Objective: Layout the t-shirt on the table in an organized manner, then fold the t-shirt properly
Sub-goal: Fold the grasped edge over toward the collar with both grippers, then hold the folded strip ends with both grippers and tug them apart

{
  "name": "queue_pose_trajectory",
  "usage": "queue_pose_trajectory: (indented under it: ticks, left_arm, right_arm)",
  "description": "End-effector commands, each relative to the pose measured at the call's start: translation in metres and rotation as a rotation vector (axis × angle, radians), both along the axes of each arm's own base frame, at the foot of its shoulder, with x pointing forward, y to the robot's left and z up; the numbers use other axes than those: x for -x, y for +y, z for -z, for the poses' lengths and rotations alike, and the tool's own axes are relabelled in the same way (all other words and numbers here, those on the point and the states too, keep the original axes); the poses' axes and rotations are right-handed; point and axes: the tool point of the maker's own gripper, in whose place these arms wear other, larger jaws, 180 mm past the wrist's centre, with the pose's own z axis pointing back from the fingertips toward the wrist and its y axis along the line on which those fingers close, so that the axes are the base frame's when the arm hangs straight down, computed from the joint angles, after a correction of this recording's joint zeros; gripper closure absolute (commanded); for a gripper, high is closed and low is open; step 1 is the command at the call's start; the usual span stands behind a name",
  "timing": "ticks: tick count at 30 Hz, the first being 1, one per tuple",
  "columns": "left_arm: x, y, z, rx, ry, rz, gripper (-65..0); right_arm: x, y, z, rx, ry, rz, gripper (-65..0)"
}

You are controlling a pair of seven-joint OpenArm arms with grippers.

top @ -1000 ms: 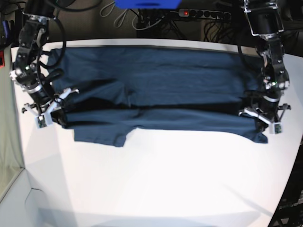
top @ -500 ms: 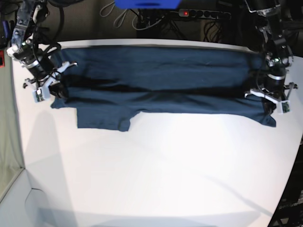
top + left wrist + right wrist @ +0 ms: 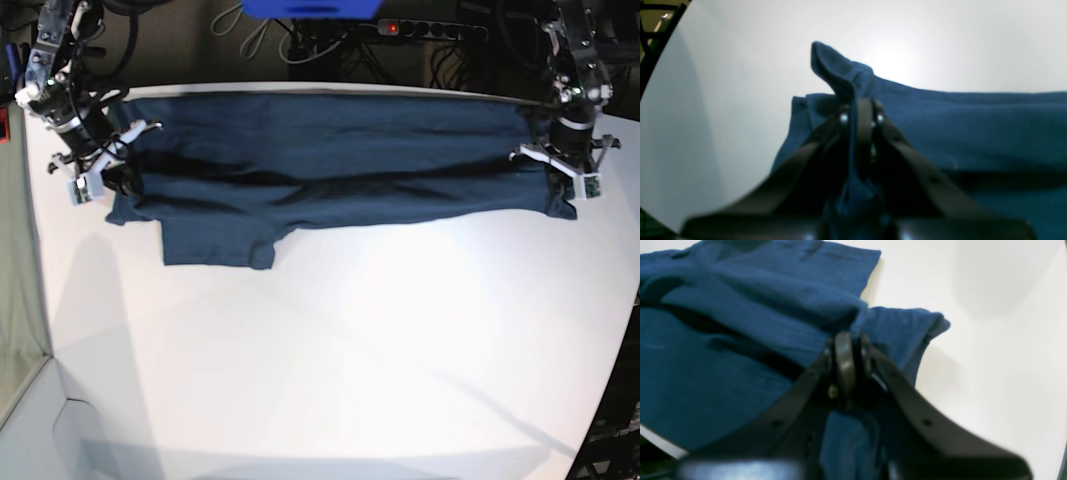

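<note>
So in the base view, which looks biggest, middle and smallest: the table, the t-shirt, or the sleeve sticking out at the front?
1. The table, far the largest.
2. The t-shirt, a long band across the back.
3. The sleeve, a small flap of the shirt.

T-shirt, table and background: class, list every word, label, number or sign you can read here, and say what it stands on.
None can be read.
The t-shirt: plain navy in every view, no legible print.
The table: bare white, no markings.
The power strip behind the table: a red light, but any lettering is too small to read.
</note>
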Motion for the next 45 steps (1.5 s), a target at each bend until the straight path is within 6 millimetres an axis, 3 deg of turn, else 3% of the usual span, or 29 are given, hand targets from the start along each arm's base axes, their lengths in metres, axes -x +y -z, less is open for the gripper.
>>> queue_pose_trajectory:
  ticks: [1,11,17,24,33,35,37,42,45]
  left_arm:
    - [-0.005,0.014,-0.01,-0.035,-0.026,-0.007,-0.2]
    - [-0.007,0.028,-0.014,-0.068,-0.018,0.002,-0.2]
    - [-0.004,0.028,-0.012,-0.071,-0.009,0.003,-0.2]
    - [0.015,0.029,0.015,-0.036,0.184,-0.023,-0.2]
    - [0.024,0.027,0.026,-0.025,0.236,-0.023,-1.1]
    - [0.03,0.026,0.031,-0.017,0.279,-0.029,-5.4]
    - [0.038,0.026,0.038,-0.006,0.341,-0.037,-15.1]
    - [0.043,0.024,0.041,0.003,0.373,-0.04,-37.2]
    - [0.043,0.024,0.041,0.001,0.375,-0.04,-39.9]
  right_arm:
    - [-0.006,-0.004,-0.013,0.009,-0.047,-0.009,0.0]
    - [-0.01,-0.008,-0.026,0.047,-0.072,-0.03,0.0]
    - [0.001,-0.006,-0.017,0.046,-0.039,-0.034,0.0]
    - [0.005,-0.006,-0.01,0.036,-0.019,-0.027,-0.1]
    - [0.007,-0.008,-0.002,0.026,0.002,-0.019,-0.4]
    - [0.007,-0.008,-0.001,0.025,0.005,-0.018,-0.6]
    - [0.007,-0.009,0.0,0.024,0.009,-0.016,-2.6]
    - [0.011,-0.014,0.013,0.013,0.046,-0.003,-20.2]
    - [0.013,-0.021,0.017,0.02,0.059,0.004,-28.3]
